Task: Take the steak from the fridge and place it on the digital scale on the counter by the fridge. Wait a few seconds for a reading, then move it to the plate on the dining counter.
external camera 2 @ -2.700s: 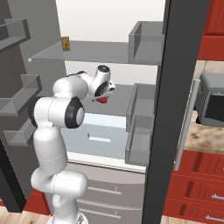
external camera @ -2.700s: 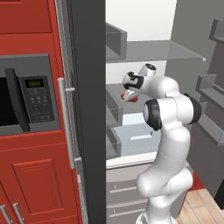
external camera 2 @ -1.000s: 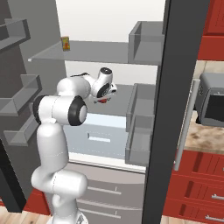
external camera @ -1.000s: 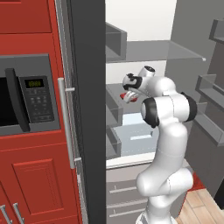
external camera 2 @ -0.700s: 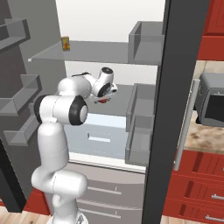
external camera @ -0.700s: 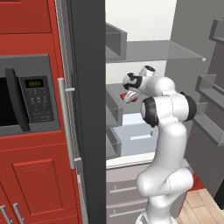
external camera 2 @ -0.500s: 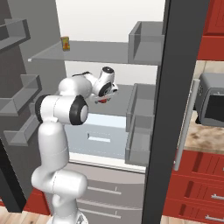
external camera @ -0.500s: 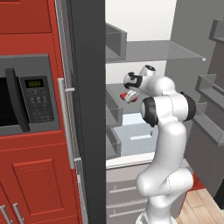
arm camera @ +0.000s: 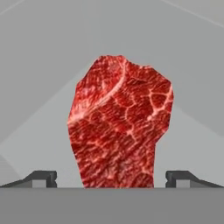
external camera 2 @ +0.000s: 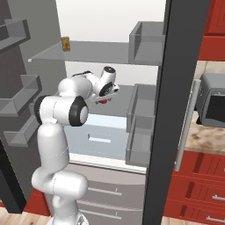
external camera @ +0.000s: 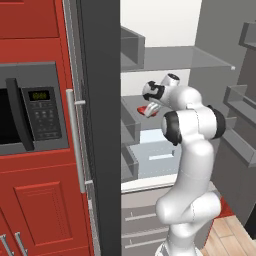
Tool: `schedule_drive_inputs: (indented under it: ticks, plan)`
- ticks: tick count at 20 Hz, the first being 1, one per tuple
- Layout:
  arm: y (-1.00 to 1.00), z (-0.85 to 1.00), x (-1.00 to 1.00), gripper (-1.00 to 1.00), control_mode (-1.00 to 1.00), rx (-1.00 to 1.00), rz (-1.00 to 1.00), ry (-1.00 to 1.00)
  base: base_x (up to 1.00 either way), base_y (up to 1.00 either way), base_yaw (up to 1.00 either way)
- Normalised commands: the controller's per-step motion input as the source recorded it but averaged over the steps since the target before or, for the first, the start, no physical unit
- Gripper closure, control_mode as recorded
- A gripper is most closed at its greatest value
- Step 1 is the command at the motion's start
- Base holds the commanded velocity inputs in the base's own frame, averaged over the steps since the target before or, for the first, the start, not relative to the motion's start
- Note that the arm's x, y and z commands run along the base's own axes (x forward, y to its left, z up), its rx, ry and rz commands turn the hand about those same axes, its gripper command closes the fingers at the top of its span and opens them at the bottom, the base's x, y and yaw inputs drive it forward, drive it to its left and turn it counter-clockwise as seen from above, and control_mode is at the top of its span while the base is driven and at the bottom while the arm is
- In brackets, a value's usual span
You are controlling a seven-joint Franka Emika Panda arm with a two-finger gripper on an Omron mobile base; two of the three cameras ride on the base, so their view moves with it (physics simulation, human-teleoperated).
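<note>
Reaching into the tall dark grey fridge point(external camera: 100, 125), the white arm's two-finger gripper point(external camera: 148, 102) hangs just over the small red steak with pale marbling point(external camera: 148, 110) in the left base view; the meat lies on a grey fridge shelf point(external camera: 131, 106), toward the middle of it and back from the front edge. Whether the jaws touch it cannot be told from here.

From the right base view, the same gripper point(external camera 2: 107, 95) points down at the steak point(external camera 2: 102, 101), a red sliver showing under the hand, on the shelf point(external camera 2: 125, 94) well inside the open compartment.

Looking along the hand view, the steak point(arm camera: 120, 127) stands between the two dark fingertips point(arm camera: 41, 176), which are spread wide, each clear of the meat's sides. It is a tapered chunk, broad at the far end, narrower near the hand, deep red with a pale seam curving across. It is probably light, soft and somewhat slick, so a grip across the narrower near part, squarely on its two flanks, seems safest.
</note>
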Motion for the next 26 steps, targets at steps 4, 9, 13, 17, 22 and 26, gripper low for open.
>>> schedule_drive_inputs:
  ticks: [4,9,13,17,22,26]
  plan:
    - [0.0,0.0,-0.17,-1.0,-1.0,0.0,0.0,-0.02,0.0,0.0,0.0]
    - [0.02,-0.02,-0.16,-1.0,-1.0,0.0,0.0,0.0,0.0,0.0,0.0]
    - [0.14,-0.11,-0.07,-1.0,-1.0,0.0,0.0,0.0,0.0,0.0,0.0]
    - [0.26,0.0,0.02,-1.0,-1.0,0.0,0.0,0.0,0.0,0.0,0.0]
    - [0.3,-0.04,0.38,-1.0,-1.0,0.0,0.0,0.0,0.0,0.0,0.0]
    - [0.0,0.0,0.13,-1.0,-1.0,0.0,0.0,0.0,0.0,0.0,0.0]
